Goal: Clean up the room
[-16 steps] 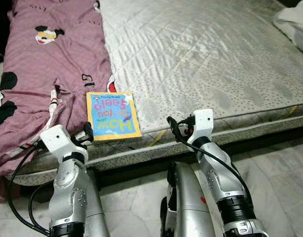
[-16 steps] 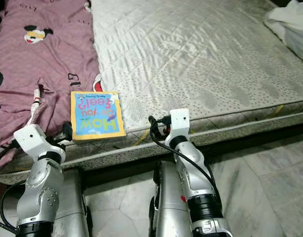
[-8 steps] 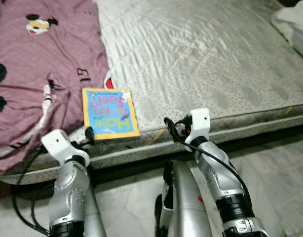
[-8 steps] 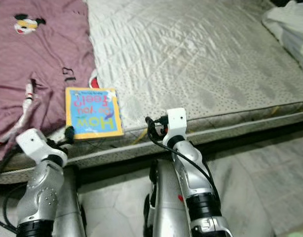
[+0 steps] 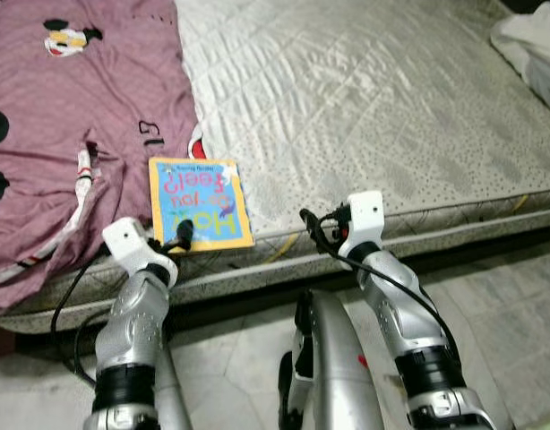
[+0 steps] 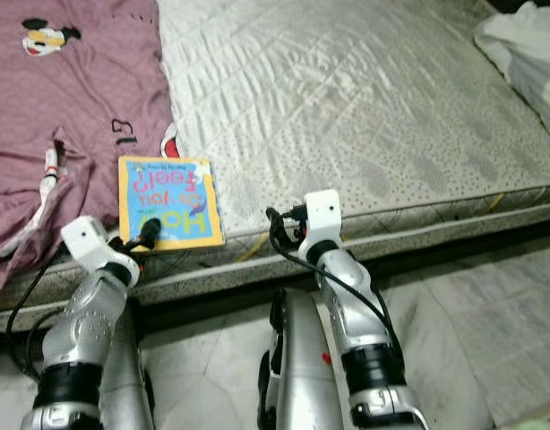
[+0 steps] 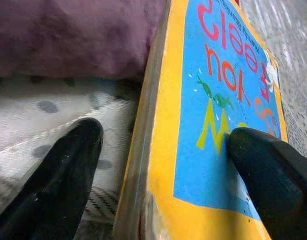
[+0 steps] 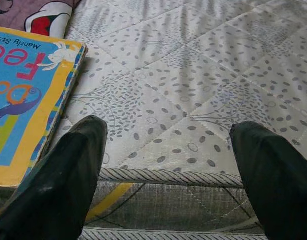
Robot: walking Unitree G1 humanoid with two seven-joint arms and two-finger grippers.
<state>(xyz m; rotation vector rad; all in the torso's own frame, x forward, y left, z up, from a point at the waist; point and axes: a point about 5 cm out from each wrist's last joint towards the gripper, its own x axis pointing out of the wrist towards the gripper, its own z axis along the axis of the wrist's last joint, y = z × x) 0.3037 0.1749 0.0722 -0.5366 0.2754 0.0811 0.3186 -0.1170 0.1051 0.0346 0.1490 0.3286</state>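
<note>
A children's book [image 5: 200,203] with a blue cover and yellow border lies flat on the near edge of the mattress [image 5: 373,98], beside the pink blanket. My left gripper [image 7: 163,165] is open at the book's near left corner. One black finger [image 7: 273,175] rests over the cover, and the other finger [image 7: 58,170] is down by the mattress side. In the left eye view that gripper [image 5: 178,236] touches the book's near edge. My right gripper [image 8: 168,170] is open and holds nothing, pointing at the mattress edge just right of the book [image 8: 23,100].
A pink blanket [image 5: 69,116] with cartoon mouse prints covers the left of the bed, next to the book. A white bundle [image 5: 535,45] sits at the far right corner. Pale tiled floor [image 5: 508,305] runs along the bed's front.
My left gripper has moved forward and right, from beside the blanket to the book's near corner. The right arm has hardly moved. The camera has shifted slightly.
</note>
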